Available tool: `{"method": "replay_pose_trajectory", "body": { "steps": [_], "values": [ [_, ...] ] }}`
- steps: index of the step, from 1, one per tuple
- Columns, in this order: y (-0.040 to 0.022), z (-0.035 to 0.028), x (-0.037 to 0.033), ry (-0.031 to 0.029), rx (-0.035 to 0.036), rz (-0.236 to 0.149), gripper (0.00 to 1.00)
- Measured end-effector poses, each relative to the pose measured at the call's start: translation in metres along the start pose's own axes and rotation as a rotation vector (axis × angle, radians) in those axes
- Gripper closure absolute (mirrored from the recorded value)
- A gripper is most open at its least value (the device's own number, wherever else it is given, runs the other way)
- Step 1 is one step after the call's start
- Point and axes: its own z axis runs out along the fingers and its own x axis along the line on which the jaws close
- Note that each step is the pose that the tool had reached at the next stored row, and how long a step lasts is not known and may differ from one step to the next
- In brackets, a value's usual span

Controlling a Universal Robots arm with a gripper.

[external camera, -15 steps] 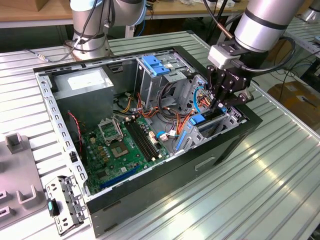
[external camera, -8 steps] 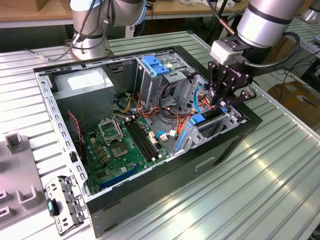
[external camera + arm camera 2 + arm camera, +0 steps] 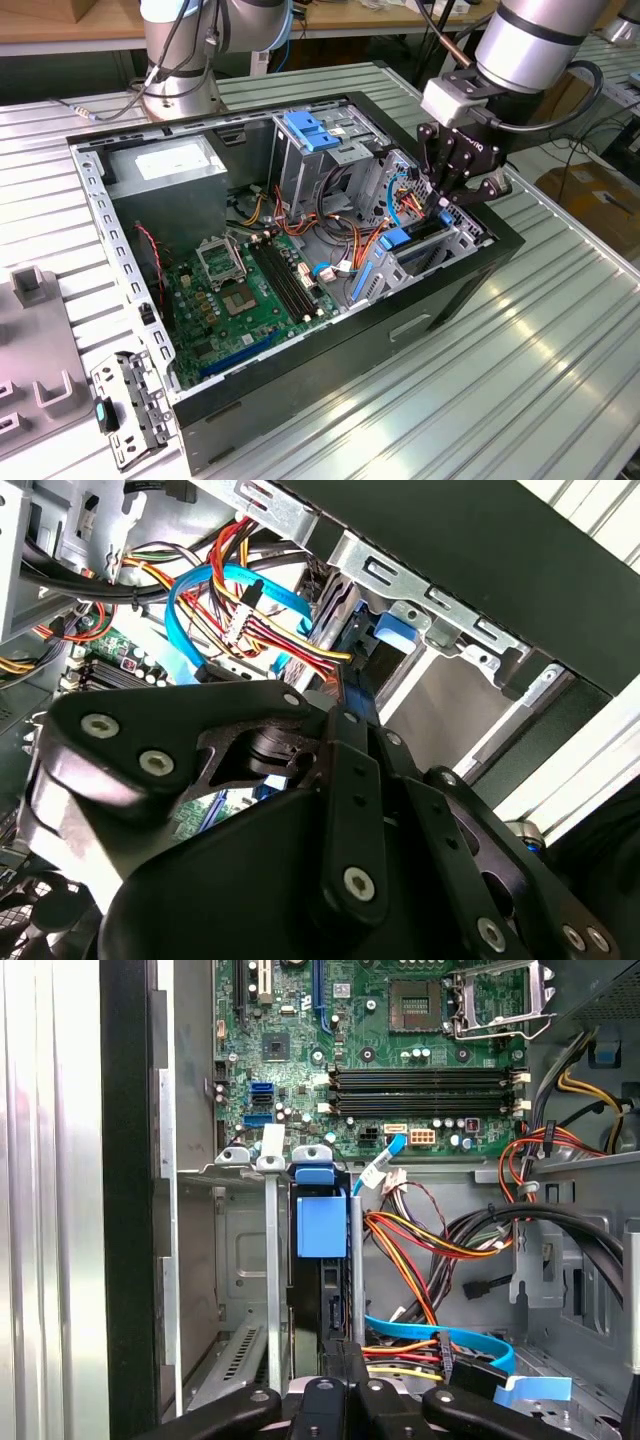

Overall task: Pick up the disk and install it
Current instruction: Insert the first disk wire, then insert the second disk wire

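— Where was the hand?
— At centre right of the exterior view, hung from the silver arm entering at the upper right corner, pointed down over the drive bay at the near corner of the open computer case. Black linkages spread in both wrist views.

— Open or closed?
— Closed, not gripping the disk, as far as seen: black linkages drawn together over its top edge in the first wrist view, at lower centre. Fingertips themselves hidden.

— And the disk?
— Stood on edge in the bay slot, between grey metal cage walls, blue rail at centre of the first wrist view. In the exterior view, blue and black just under the hand, at centre right. Sunk well into the slot.

— Around it?
— Green motherboard at centre of the exterior view, grey power-supply box at upper left, blue latch on the upper cage, coloured cables beside the bay.

— The surface, the room?
— Ribbed metal desk under the case; a grey bracket at lower left. Second robot base at top left, wooden benches behind.
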Motion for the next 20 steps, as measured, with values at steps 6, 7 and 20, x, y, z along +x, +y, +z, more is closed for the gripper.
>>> {"method": "replay_pose_trajectory", "body": {
  "steps": [6, 7, 20],
  "values": [
    [0.0, 0.0, -0.0002, -0.0001, 0.0, 0.0, 0.89],
    [0.0, 0.0, -0.0002, -0.0001, 0.0, 0.0, 0.89],
    [0.0061, 0.0001, -0.0002, 0.0, 0.0, 0.0, 0.89]
  ]
}}
